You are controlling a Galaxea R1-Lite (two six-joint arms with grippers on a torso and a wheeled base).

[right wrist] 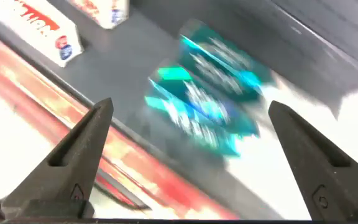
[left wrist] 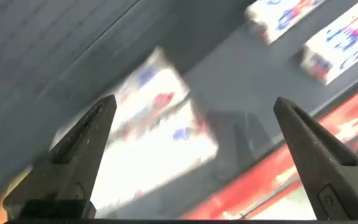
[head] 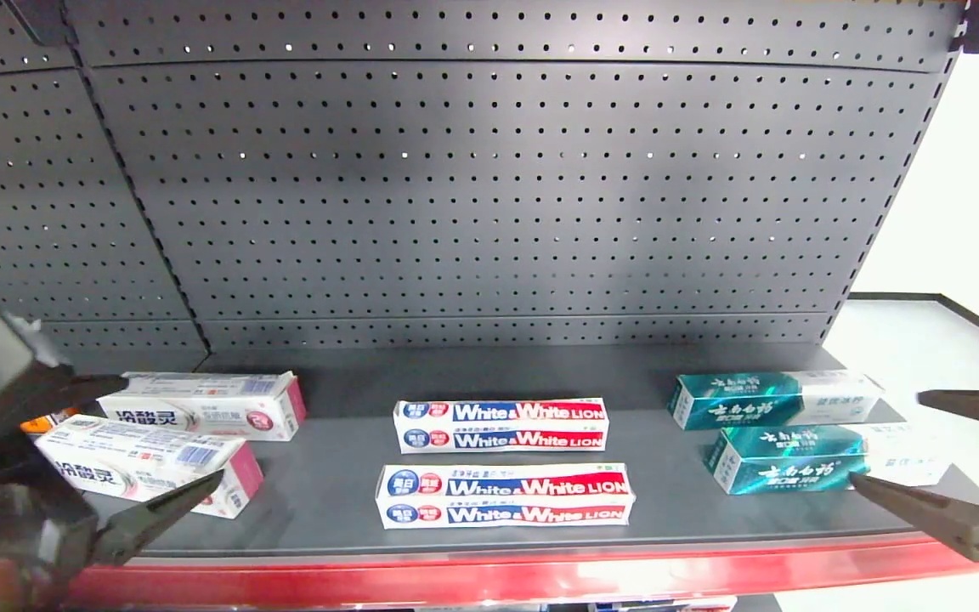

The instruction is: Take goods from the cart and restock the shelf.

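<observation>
Three pairs of toothpaste boxes lie on the grey shelf (head: 336, 476): white-and-pink ones (head: 149, 463) at the left, white-red-blue ones (head: 504, 495) in the middle, teal ones (head: 821, 457) at the right. My left gripper (head: 172, 430) is open in front of the white-and-pink pair, holding nothing; the left wrist view shows those boxes (left wrist: 160, 124) blurred between its fingers (left wrist: 86, 143). At the shelf's right end my right gripper (head: 887, 438) is open and holds nothing, just before the teal boxes (right wrist: 210, 99).
A grey pegboard wall (head: 489, 212) backs the shelf, and a red strip (head: 489, 578) runs along its front edge. A small orange item (head: 48, 419) peeks out behind the left gripper. Bare shelf lies between the box pairs and behind them.
</observation>
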